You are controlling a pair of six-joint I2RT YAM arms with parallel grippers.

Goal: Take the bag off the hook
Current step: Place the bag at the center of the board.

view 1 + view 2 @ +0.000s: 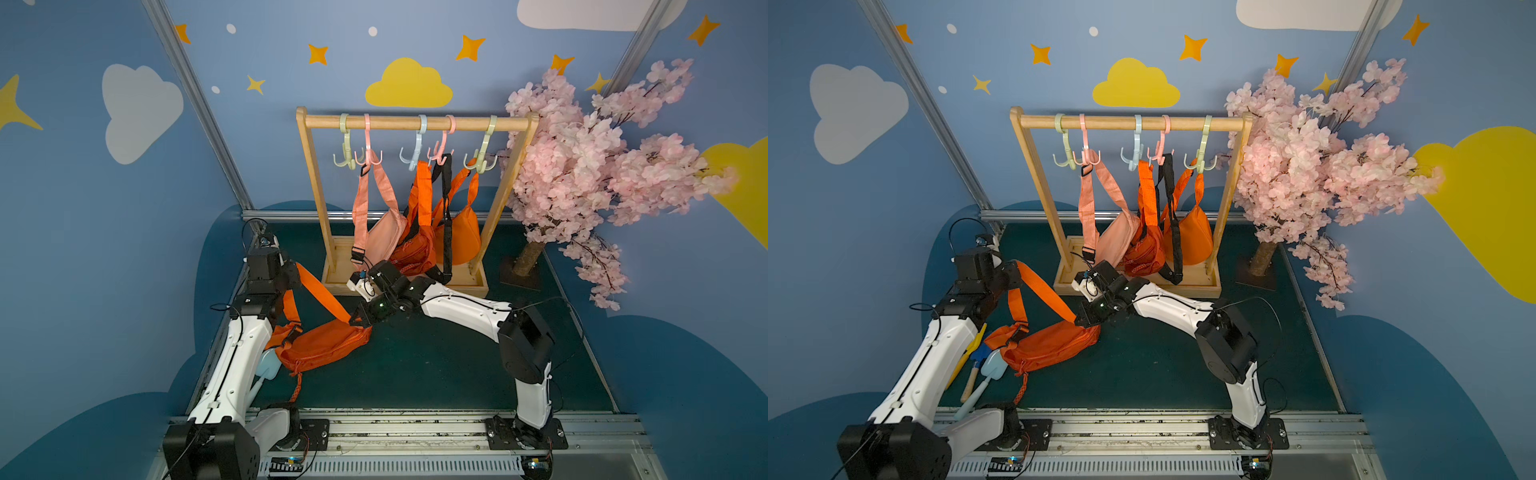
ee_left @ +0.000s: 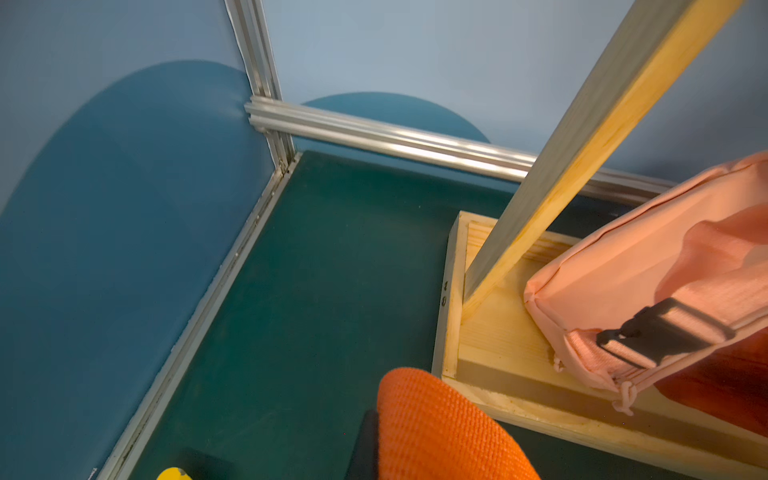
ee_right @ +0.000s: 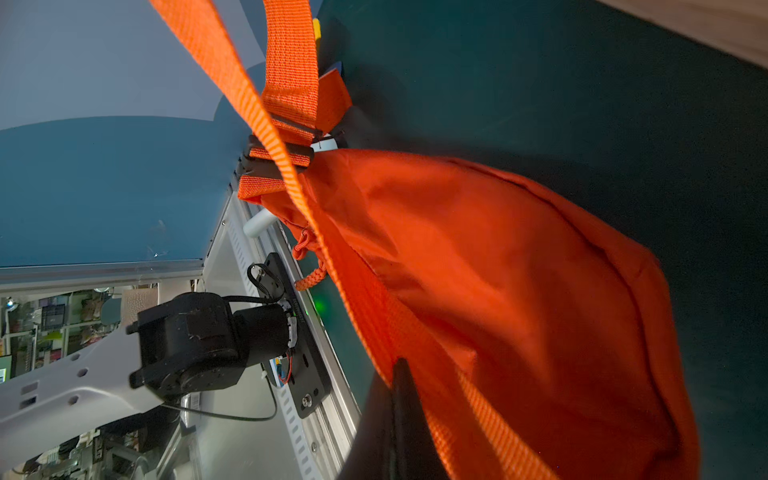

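The orange bag (image 1: 324, 343) lies near-left on the worktop (image 1: 436, 365); its strap (image 1: 320, 295) spans from left end effector (image 1: 293, 270) to right end effector (image 1: 356, 320), both clamped on it.

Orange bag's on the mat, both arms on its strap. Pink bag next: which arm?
Left, likely. Left fingers sit beside the rack's post, wrist camera facing the pink bag; the right fingers point away from the rack, toward the orange bag.
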